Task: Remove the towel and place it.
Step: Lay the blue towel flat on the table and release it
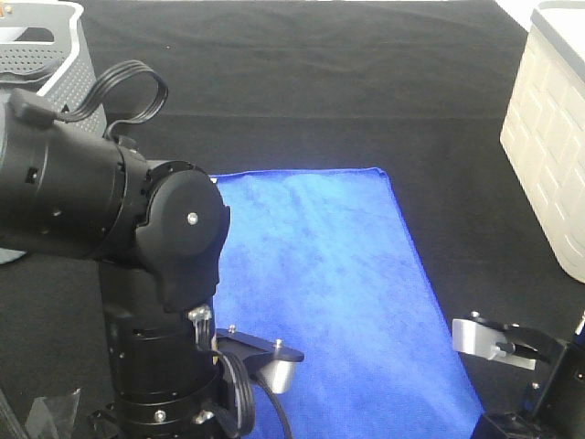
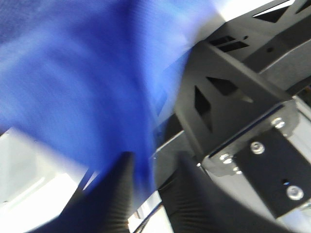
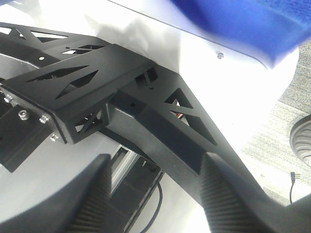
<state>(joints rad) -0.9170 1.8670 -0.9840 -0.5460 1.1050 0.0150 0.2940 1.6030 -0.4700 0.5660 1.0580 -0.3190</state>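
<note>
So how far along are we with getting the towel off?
Nearly finished. Done: the towel has been removed and lies spread on the black cloth. In hand: the left gripper has towel fabric at its parted fingers, blurred, no clamp evident. The right gripper is open, empty. Left: finish letting go, draw the arms back.

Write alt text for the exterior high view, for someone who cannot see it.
A blue towel lies spread flat on a black table cloth, its near left part hidden by the bulky left arm. A grey basket sits far left, a cream bin at the right edge, the right arm low right.
</note>
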